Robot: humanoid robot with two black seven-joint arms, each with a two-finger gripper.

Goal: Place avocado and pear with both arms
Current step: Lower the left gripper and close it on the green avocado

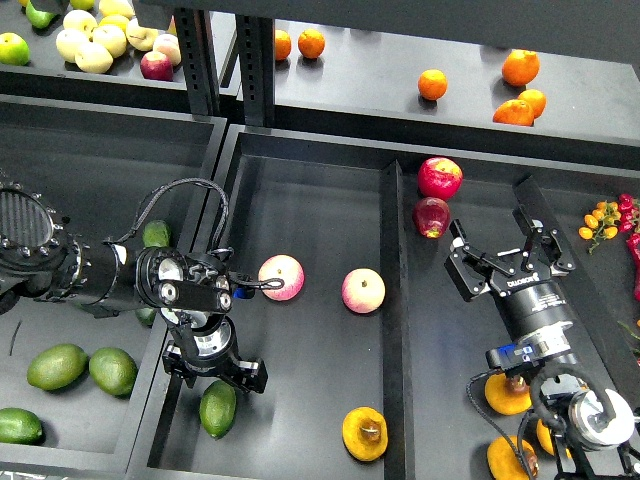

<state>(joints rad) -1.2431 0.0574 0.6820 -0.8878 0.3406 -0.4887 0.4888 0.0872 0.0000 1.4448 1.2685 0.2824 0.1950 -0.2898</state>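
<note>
The dark green avocado [217,408] lies on its side near the tray's front. The yellow pear [365,433] sits close by, brown end up.

The avocado [217,408] has smooth, glossy dark green skin; the pear [364,433] looks matt golden-yellow with a rough brown dimple. The trays [320,250] are matt dark metal. The right gripper [508,255] is matt black plastic, its wrist [600,418] shiny metal

In the middle tray [310,180] an avocado [217,408] lies near the front left, a pear [365,433] to its right. Two apples [281,277] sit side by side behind them. Oranges [520,68] rest on the shelf [400,60] behind.
</note>
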